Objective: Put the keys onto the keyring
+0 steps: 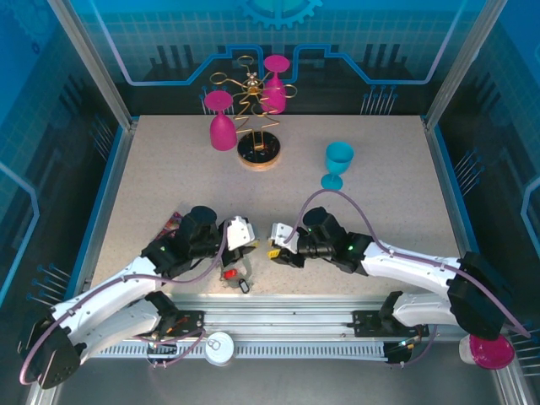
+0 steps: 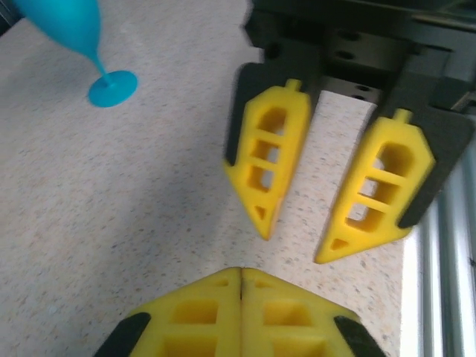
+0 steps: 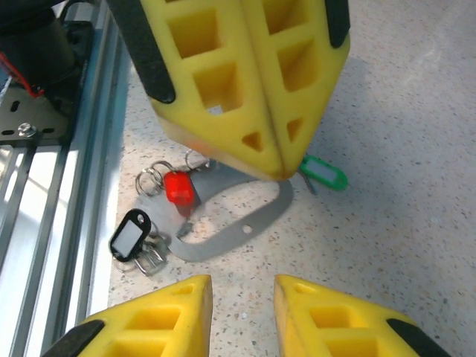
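The grey keyring [image 3: 249, 229] lies flat on the speckled table near its front edge, with a green tag [image 3: 325, 172] at its far end and small rings [image 3: 151, 178] at the other. A red key [image 3: 178, 187] rests on the loop's left side, also visible from above [image 1: 228, 274]. A black tag [image 3: 130, 235] on rings lies beside it. My left gripper [image 3: 285, 172] hangs over the loop's upper part, jaws pressed together, nothing visible between them [image 2: 240, 271]. My right gripper [image 3: 242, 286] faces it, open and bare, just short of the loop [image 2: 294, 245]. No yellow-orange key can be made out.
A teal cup [image 1: 338, 160] stands mid-table to the right. Two pink goblets and a wire rack [image 1: 257, 126] stand at the back. A purple packet [image 1: 173, 221] lies under the left arm. The metal rail [image 3: 44, 193] runs along the table's front edge, close to the keys.
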Available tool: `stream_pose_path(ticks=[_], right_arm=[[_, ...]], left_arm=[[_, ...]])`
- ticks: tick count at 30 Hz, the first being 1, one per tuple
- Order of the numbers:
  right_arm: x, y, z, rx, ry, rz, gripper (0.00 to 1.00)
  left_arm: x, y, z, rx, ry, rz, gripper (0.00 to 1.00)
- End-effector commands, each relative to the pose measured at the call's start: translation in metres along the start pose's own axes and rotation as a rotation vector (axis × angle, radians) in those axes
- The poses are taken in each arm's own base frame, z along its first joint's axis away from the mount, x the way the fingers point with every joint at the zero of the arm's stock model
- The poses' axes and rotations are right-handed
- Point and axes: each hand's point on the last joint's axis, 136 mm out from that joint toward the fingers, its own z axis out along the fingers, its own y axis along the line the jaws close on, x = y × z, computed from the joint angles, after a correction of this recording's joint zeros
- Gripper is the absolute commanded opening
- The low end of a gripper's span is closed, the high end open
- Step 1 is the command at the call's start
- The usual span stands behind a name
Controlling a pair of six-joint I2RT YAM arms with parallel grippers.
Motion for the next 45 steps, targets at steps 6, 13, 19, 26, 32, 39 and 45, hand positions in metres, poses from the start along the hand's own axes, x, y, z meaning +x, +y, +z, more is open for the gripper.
stream_pose_path(ticks=[6, 13, 19, 26, 32, 39, 45], right_arm=[[0.007, -0.015, -0.009, 0.082, 0.004, 0.073, 0.30], [0.007, -0.019, -0.007, 0.097, -0.026, 0.122, 0.29], [0.005, -0.015, -0.007, 0.087, -0.035, 0.130, 0.29], [0.007, -0.013, -0.008, 0.090, -0.036, 0.131, 0.29], [0.006, -0.013, -0.009, 0.089, -0.038, 0.129, 0.29], [0.009, -0.012, -0.010, 0.093, -0.035, 0.133, 0.29], [0.008, -0.012, -0.011, 0.091, -0.033, 0.134, 0.29]], left_arm=[[0.043, 0.085, -0.038, -0.636, 0.066, -0.877, 0.43], [0.131, 0.064, -0.067, -0.881, 0.266, -1.360, 0.52], [0.155, 0.068, -0.056, -0.875, 0.358, -1.524, 0.43], [0.165, 0.066, -0.029, -0.763, 0.501, -1.376, 0.34], [0.182, 0.073, -0.024, -0.794, 0.622, -1.252, 0.30], [0.181, 0.074, -0.033, -0.856, 0.564, -1.333, 0.36], [0.187, 0.061, -0.047, -0.912, 0.589, -1.464, 0.36]])
